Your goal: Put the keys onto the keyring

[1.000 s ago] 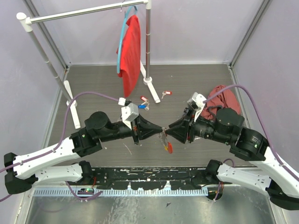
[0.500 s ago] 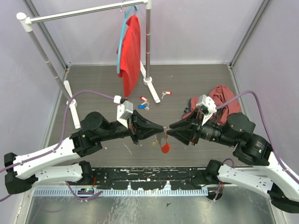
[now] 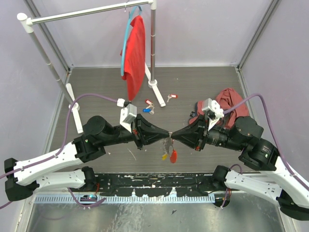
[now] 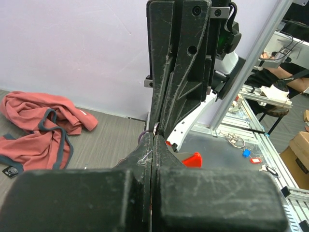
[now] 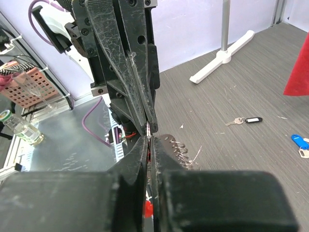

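Holding keyring (image 3: 174, 155) mid-air above table (image 3: 96, 87) with left gripper (image 3: 165, 134), jaws fully closed; yellow-tag key (image 3: 164, 157) dangling alongside. Tip-to-tip with right gripper (image 3: 173, 134), jaws nearly together, grip unclear. Loose keys (image 3: 148, 109) behind; tag writing unreadable

Lilac walls (image 3: 203, 34) enclose a dark wood-grain floor (image 3: 203, 82).

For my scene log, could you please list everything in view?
table: one, dark grey
keyring: one, silver chain with red piece, hanging in the air, front centre
keys: at least five; red, blue, black tags loose on table, yellow tag by keyring
rack: one, white, back left
shirt: one, red, on blue hanger on rack
cloth: one, red, crumpled, right
left gripper, right gripper: black, tip to tip, shut on keyring
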Robot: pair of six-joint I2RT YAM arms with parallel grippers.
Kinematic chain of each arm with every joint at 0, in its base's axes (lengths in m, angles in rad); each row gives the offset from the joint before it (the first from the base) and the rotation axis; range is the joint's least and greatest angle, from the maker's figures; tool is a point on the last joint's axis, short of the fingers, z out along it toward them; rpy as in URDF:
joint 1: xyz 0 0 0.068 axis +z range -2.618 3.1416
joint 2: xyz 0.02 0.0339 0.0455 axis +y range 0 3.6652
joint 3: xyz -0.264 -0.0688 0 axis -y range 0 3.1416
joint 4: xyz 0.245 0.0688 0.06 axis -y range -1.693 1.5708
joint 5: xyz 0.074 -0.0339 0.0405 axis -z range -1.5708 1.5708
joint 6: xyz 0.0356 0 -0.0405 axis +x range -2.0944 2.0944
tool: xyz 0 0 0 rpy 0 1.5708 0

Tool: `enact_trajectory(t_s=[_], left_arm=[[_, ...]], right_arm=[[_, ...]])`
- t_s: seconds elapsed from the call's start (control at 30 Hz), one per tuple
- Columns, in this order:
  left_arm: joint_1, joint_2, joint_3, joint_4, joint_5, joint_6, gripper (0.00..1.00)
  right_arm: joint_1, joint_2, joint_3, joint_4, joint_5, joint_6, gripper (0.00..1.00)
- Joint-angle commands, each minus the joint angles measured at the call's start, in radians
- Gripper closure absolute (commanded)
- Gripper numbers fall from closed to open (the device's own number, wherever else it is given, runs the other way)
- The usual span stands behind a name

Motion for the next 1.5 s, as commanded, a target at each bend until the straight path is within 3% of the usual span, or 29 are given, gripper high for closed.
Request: enact_trajectory(t_s=[0.0,0.17,0.37,0.57,0.73,1.03,1.47], left_arm=[[-0.001,-0.004,-0.005,0.071,0.007,-0.004,1.00],[-0.002,-0.001,0.001,0.054,0.011,-0.002,0.99],[-0.002,-0.022,0.055,-0.131,0.014,0.092,0.72],[-0.003,-0.004,0.141,-0.389,-0.018,0.239,0.70],[-0.002,0.020,0.167,-0.444,-0.027,0.288,0.67],[-0.001,0.073,0.174,-0.480,-0.043,0.336,0.59],[-0.003,0.144,0.222,-0.511,-0.036,0.384,0.54]], right_arm=[[0.000,-0.001,-0.003,0.071,-0.029,0.004,0.97],[0.000,0.007,0.036,0.011,-0.022,-0.039,0.99],[-0.001,0.112,0.253,-0.287,0.007,-0.201,0.99],[-0.001,0.245,0.434,-0.559,0.019,-0.354,0.99],[0.000,0.358,0.497,-0.703,0.074,-0.440,0.99],[-0.001,0.459,0.563,-0.787,0.079,-0.502,0.99],[-0.001,0.465,0.557,-0.763,0.006,-0.511,0.99]])
